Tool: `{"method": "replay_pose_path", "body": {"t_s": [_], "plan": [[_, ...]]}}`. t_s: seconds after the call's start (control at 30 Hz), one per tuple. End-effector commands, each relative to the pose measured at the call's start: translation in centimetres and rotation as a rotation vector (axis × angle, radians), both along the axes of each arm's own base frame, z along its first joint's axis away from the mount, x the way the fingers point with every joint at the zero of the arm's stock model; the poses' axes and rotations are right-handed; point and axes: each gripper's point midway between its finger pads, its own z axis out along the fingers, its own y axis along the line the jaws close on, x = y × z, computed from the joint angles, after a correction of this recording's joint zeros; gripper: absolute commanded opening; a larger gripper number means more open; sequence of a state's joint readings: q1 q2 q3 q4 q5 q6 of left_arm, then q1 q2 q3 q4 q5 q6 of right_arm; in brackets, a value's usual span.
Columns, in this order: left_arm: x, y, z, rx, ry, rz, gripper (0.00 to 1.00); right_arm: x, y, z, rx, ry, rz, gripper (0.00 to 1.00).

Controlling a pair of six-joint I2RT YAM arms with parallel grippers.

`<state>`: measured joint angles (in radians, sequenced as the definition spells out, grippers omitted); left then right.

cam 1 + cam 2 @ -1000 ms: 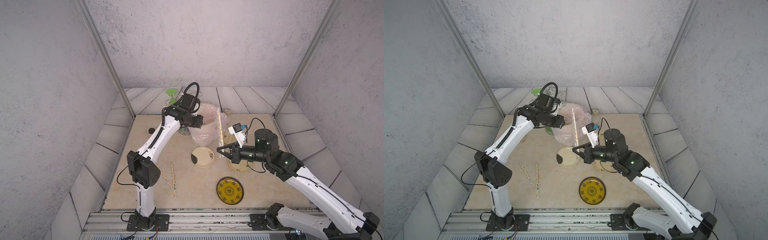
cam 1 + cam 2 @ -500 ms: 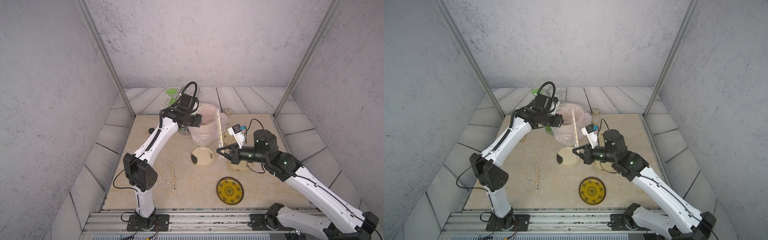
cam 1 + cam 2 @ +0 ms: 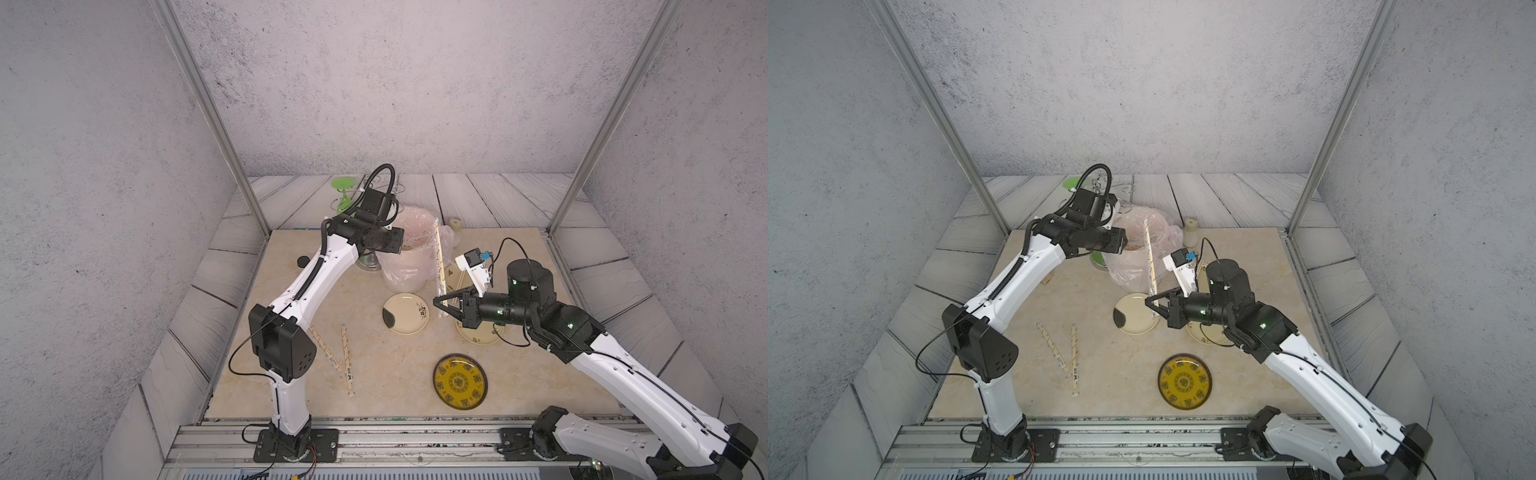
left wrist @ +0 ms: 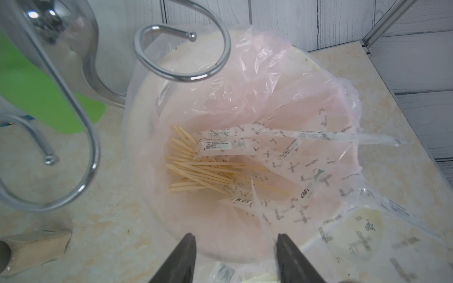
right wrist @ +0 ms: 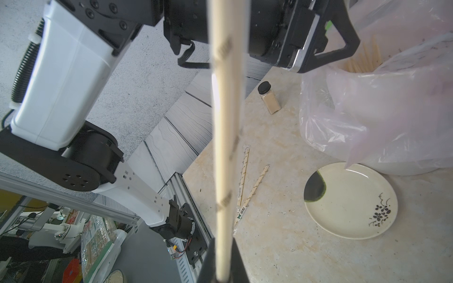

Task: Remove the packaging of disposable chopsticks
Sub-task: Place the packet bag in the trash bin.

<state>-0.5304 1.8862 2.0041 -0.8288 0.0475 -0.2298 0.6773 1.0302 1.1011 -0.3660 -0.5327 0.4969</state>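
Note:
My right gripper (image 3: 440,302) (image 3: 1153,302) (image 5: 222,241) is shut on the lower end of a pair of disposable chopsticks (image 3: 439,266) (image 3: 1150,262) (image 5: 224,127). The pair stands upright in front of the bin and is still in its printed packaging. My left gripper (image 4: 236,239) (image 3: 397,242) hovers open and empty over the pink-bagged bin (image 3: 405,270) (image 3: 1127,266) (image 4: 220,235). Inside the bin lie several empty printed sleeves (image 4: 274,144) and short pale sticks (image 4: 198,171). Two more wrapped pairs (image 3: 347,359) (image 3: 1074,359) (image 5: 242,181) lie on the table near the left arm's base.
A cream plate with a dark patch (image 3: 405,313) (image 3: 1133,313) (image 5: 350,201) sits before the bin. A yellow patterned plate (image 3: 460,381) (image 3: 1185,385) lies nearer the front. A chrome rack (image 4: 181,49) with a green cup (image 3: 344,185) stands to the left of the bin. A black-capped spice jar (image 5: 269,100) stands at the left.
The left gripper has stayed almost still over the bin. The right gripper still holds the wrapped pair upright in the same place.

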Motion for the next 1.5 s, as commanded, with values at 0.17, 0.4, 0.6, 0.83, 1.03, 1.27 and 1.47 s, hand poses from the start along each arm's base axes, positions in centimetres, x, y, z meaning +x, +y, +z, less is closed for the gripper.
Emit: {"method": "replay_pose_path", "body": {"t_s": [0.17,0.4,0.6,0.83,1.03,1.27,1.47], "plan": [[0.1,0.2,-1.9,0.037,0.031,0.008,0.56,-0.4,-0.1,-0.1,0.007,0.006,0.016,0.0],[0.2,0.3,-2.4,0.051,0.04,0.012,0.56,-0.4,-0.1,-0.3,0.003,0.009,0.017,0.0],[0.1,0.4,-2.2,0.057,0.033,0.013,0.56,-0.4,-0.1,-0.3,0.003,0.009,0.016,0.0],[0.0,0.3,-1.5,0.079,-0.009,0.011,0.57,-0.3,0.1,-0.3,0.005,0.013,0.023,0.0],[-0.5,-0.1,-1.6,0.114,-0.004,-0.009,0.57,-0.2,0.2,-0.4,0.005,0.014,0.024,0.0],[-0.7,-0.1,-1.2,0.124,-0.002,-0.002,0.57,-0.2,0.3,-0.4,0.008,0.014,0.029,0.0],[-0.9,-0.5,-0.9,0.149,-0.008,-0.034,0.57,-0.2,0.3,-0.5,0.005,0.012,0.027,0.0]]}}
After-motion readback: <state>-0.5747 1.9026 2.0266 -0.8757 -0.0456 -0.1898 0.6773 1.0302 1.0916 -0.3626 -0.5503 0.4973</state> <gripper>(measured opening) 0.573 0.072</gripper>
